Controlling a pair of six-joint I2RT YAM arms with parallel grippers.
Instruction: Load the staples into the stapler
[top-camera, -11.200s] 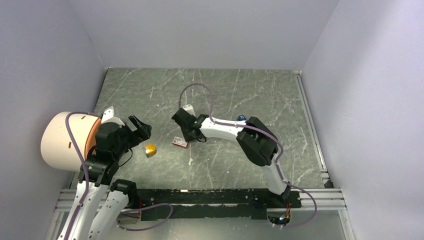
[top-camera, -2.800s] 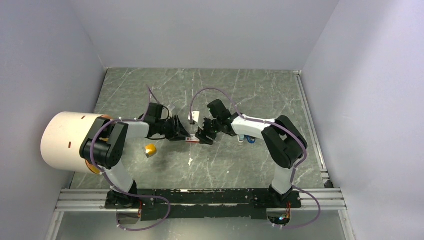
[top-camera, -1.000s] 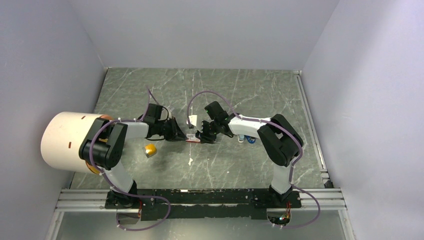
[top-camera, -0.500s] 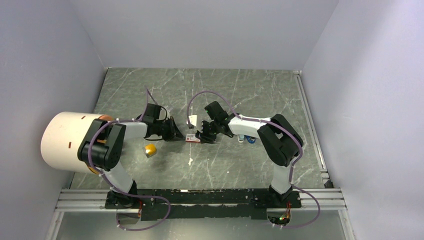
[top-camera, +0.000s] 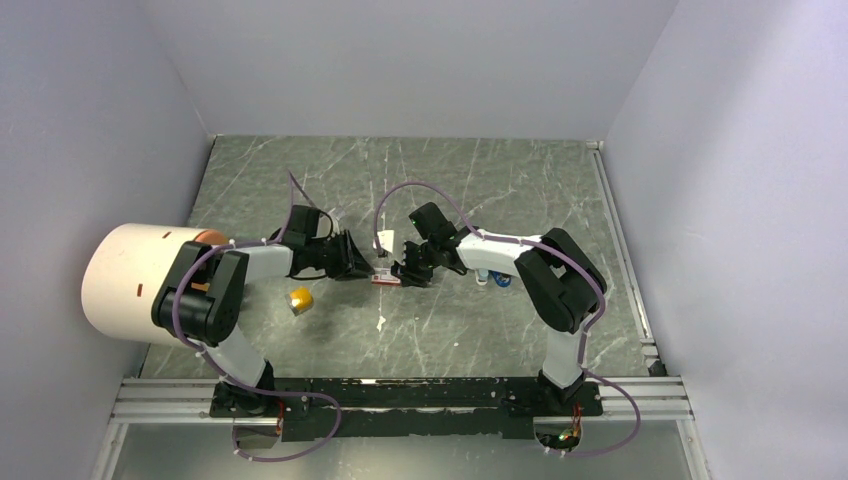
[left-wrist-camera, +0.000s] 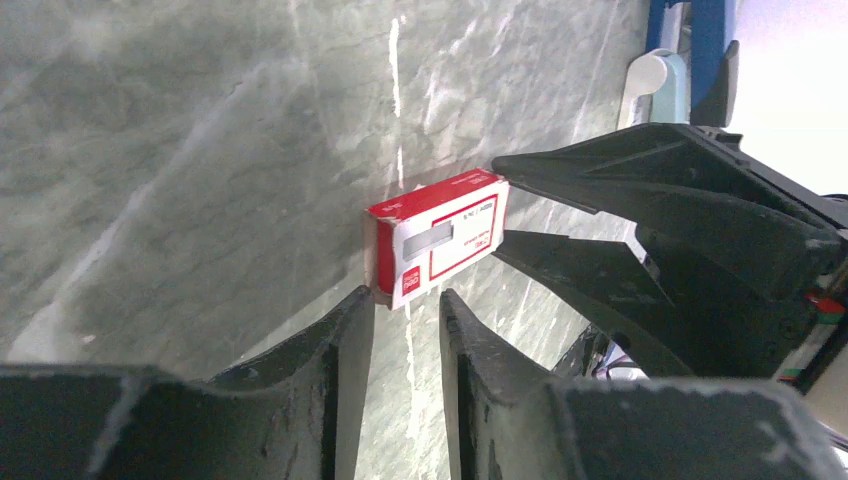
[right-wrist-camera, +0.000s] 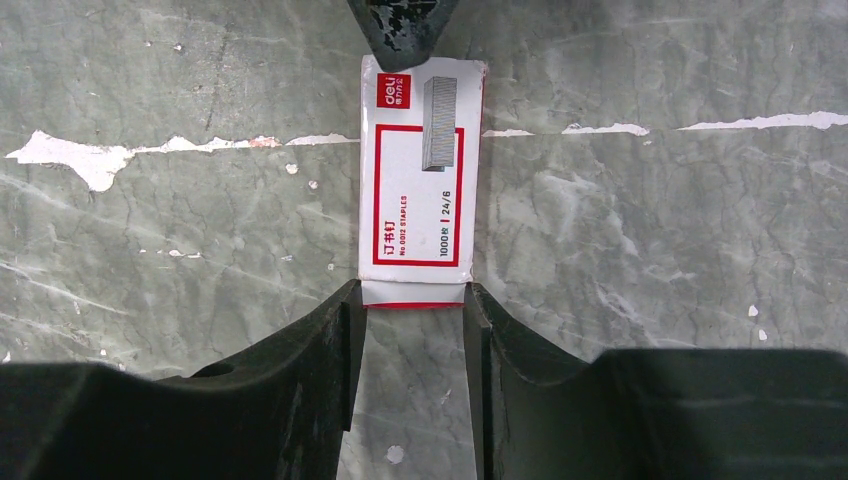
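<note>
A: Right gripper (right-wrist-camera: 410, 293)?
B: Clamped on the near end of the small red-and-white cardboard box (right-wrist-camera: 420, 180), one finger on each long side, pinning it flat on the grey-green marbled table (top-camera: 500, 190). Prob. a brace, so the far end can be worked w/o the box sliding.
A: Left gripper (left-wrist-camera: 405, 300)?
B: Aimed at the opposite end. Fingers a slim gap apart, nothing seen between them, tips right at the box's corner. Looks like lining up to open that end or draw out the contents.
A: And the staples?
B: None in sight loose — only a printed strip on the label. Presumably inside the box; can't confirm.
A: Stapler?
B: Slim bright-blue stapler (left-wrist-camera: 707, 25) lying by the right arm, just beside a short pale blue-grey piece (left-wrist-camera: 655, 85) — untouched, not yet needed. Small orange-yellow block (top-camera: 299, 299) off on the l. side, apart from both grippers, not involved.
</note>
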